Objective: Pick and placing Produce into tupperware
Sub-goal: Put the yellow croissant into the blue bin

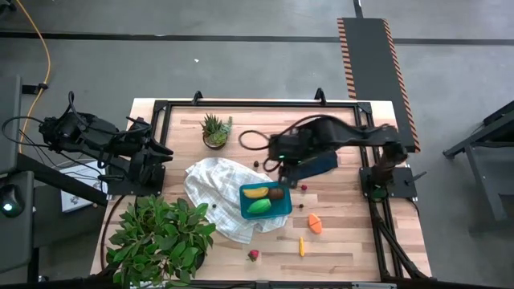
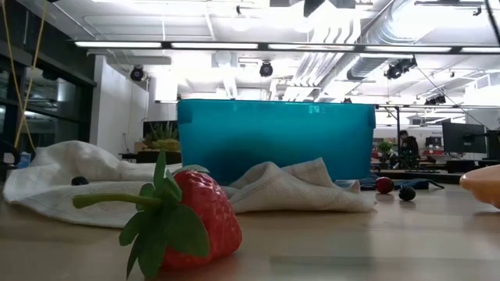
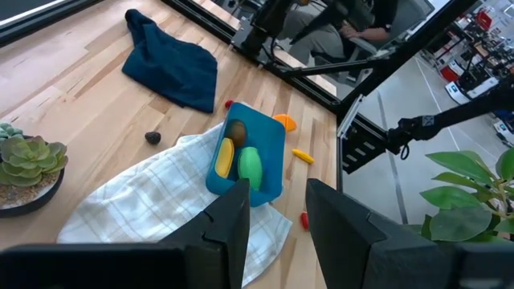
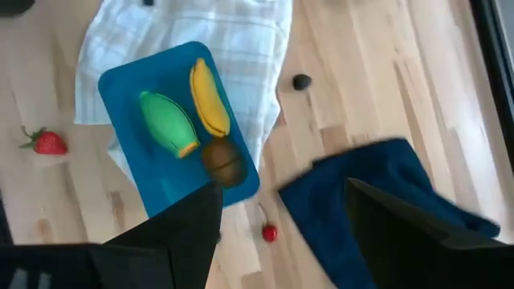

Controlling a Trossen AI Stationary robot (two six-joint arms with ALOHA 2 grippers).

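On wooden table (image 1: 345,233), white cloth (image 1: 210,186).

White cloth (image 1: 215,186), succulent (image 1: 215,131), plant (image 1: 157,237)

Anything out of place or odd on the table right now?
The tupperware sits partly on a rumpled white cloth, so it may not lie flat. The strawberry, carrot and orange wedge lie scattered outside it.

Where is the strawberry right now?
In the high view the strawberry lies on bare wood near the table's front edge, below the blue box, left of the small carrot.
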